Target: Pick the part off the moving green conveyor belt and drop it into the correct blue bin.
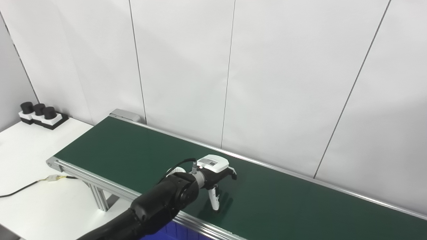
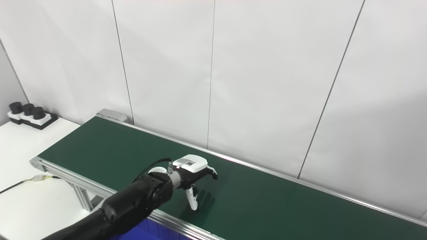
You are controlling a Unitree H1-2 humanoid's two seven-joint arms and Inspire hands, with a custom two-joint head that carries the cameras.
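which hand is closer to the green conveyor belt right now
Left. The left hand is over the green conveyor belt, near its front edge, open and holding nothing, with one finger pointing down at the surface. The right hand is not in view, so its position cannot be compared.

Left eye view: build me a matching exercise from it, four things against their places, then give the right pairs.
Things
1. left hand
2. three black round-topped blocks on white bases
3. blue bin
4. white connector on a black cable

Places
A. on the white table, before the belt's left end
B. far left corner of the table, by the wall
C. over the green conveyor belt, fingers apart, holding nothing
D. below the belt's near rail, bottom edge of the picture

Pairs: 1-C, 2-B, 3-D, 4-A
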